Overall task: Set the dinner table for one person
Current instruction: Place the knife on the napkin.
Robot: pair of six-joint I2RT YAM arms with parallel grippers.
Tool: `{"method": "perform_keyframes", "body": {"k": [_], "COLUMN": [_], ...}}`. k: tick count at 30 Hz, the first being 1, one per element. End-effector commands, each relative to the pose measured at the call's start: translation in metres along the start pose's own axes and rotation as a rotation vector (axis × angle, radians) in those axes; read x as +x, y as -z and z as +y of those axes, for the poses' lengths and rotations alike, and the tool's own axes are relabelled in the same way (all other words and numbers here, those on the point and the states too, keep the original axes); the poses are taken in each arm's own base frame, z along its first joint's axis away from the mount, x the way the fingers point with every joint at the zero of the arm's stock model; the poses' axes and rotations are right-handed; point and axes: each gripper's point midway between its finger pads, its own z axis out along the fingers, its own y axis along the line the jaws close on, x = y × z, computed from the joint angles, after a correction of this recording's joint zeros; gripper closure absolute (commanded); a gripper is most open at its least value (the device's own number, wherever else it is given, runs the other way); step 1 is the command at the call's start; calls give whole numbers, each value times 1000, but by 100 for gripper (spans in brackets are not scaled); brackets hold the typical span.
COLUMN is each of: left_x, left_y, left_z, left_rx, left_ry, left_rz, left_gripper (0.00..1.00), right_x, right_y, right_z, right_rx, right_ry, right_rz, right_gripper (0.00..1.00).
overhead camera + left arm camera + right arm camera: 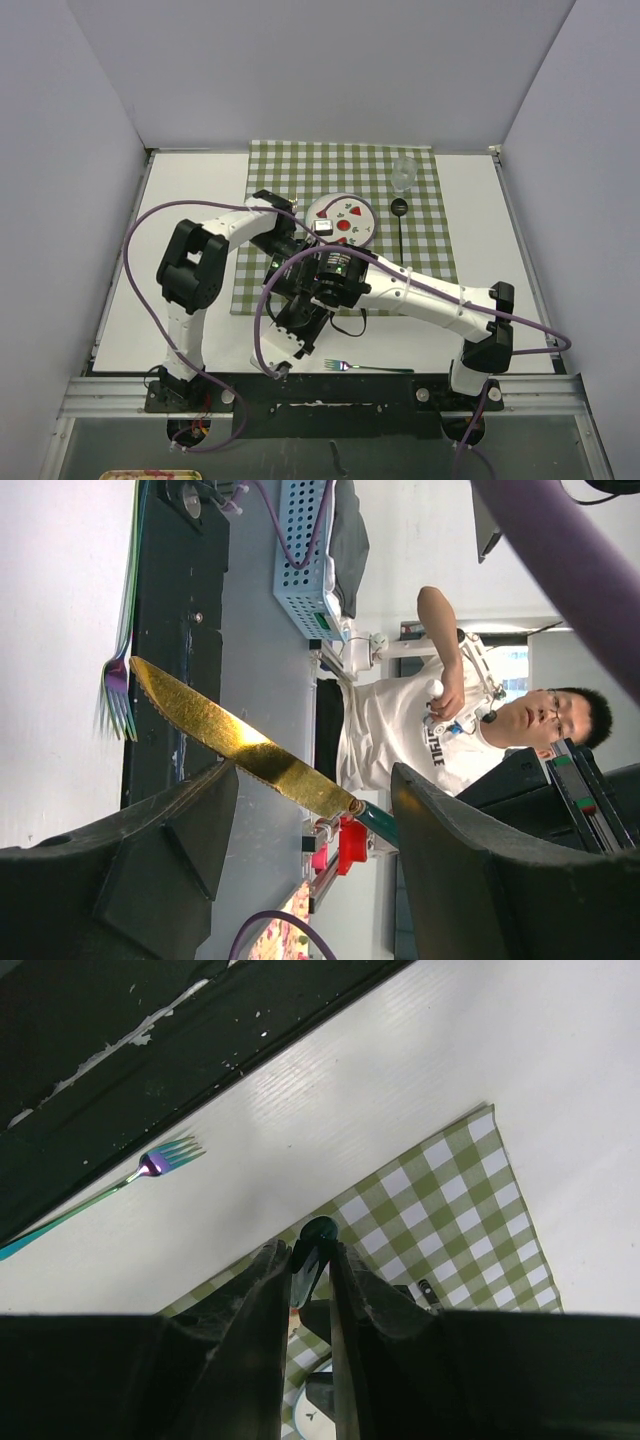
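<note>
Currently right pincer (pixel 307 1256) grips knife (pixel 240 745) by green handle; left pincer (pixel 312 772) spread wide around its gold blade.

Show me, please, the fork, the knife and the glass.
fork (pixel 368 368): top external view, middle of handle.
knife (pixel 235 742): left wrist view, middle of gold blade.
glass (pixel 404 172): top external view, its side wall.

The dinner table (pixel 195 175) is a big white rectangle, flat and level, with metal rails along its edges. It lies under my right gripper (pixel 310 1265), spreading well beyond it on every side.
</note>
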Motion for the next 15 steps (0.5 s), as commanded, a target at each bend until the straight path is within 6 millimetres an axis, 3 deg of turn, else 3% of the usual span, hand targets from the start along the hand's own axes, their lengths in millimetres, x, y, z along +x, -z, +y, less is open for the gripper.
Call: {"method": "perform_keyframes", "body": {"k": [1,9,15], "left_x": [-4,-19,-17], "left_y": [7,10,6], "left_z": [-15,-30,-33], "left_rx": [9,23,21], "left_ry": [85,59,58], "left_rz": [-5,-39,-23], "left_gripper": [39,39,39], "right_x": [-8,-8,-5], "right_y": [25,22,13], "right_z": [-15,-14,-16], "right_rx": [122,116,103], "right_ry": [47,43,53], "right_rz": [-17,-18,11], "right_gripper": [100,100,100]}}
